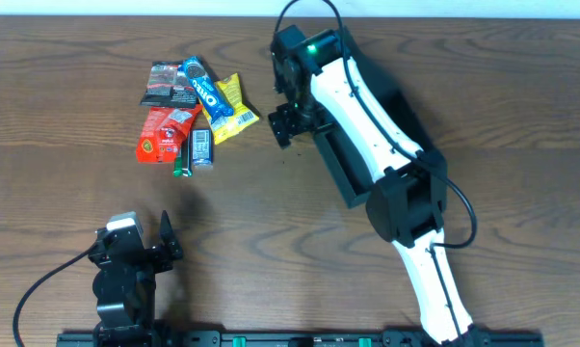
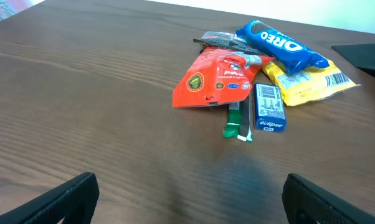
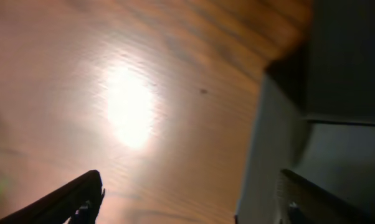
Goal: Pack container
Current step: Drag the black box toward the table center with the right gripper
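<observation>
The container (image 1: 342,177) is a dark open box at the right centre, partly hidden under my right arm. In the right wrist view its wall (image 3: 268,155) stands between the open fingers of my right gripper (image 3: 190,202): one finger is over the wood, the other over the box. In the overhead view my right gripper (image 1: 290,123) is at the box's left end. My left gripper (image 1: 141,241) is open and empty near the front left, and it faces the snack pile in the left wrist view (image 2: 187,199).
A snack pile lies at the back left: a red packet (image 2: 215,78), a blue Oreo pack (image 2: 284,45), a yellow packet (image 2: 309,84), a black packet (image 2: 222,40), an Eclipse gum box (image 2: 268,107) and a green stick (image 2: 232,121).
</observation>
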You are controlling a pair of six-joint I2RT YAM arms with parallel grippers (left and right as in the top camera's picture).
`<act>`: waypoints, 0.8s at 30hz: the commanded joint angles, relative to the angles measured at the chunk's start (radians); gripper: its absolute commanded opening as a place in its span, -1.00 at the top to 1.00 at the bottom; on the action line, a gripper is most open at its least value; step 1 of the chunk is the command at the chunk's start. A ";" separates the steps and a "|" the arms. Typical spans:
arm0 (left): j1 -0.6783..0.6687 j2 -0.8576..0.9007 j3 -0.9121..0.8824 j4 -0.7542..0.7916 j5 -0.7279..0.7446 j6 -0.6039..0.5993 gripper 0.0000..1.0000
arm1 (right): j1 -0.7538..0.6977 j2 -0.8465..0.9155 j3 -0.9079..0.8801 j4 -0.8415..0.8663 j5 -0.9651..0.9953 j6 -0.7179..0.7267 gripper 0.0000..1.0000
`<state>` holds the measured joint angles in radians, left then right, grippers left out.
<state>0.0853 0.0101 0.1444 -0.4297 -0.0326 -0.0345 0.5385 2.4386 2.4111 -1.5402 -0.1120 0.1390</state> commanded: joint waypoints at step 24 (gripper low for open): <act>0.006 -0.006 -0.019 -0.003 0.000 -0.014 -0.91 | -0.068 -0.600 -0.122 -0.116 0.282 -0.066 -0.64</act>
<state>0.0853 0.0101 0.1444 -0.4297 -0.0322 -0.0345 0.4751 1.7912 2.3718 -1.6711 0.1616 0.0933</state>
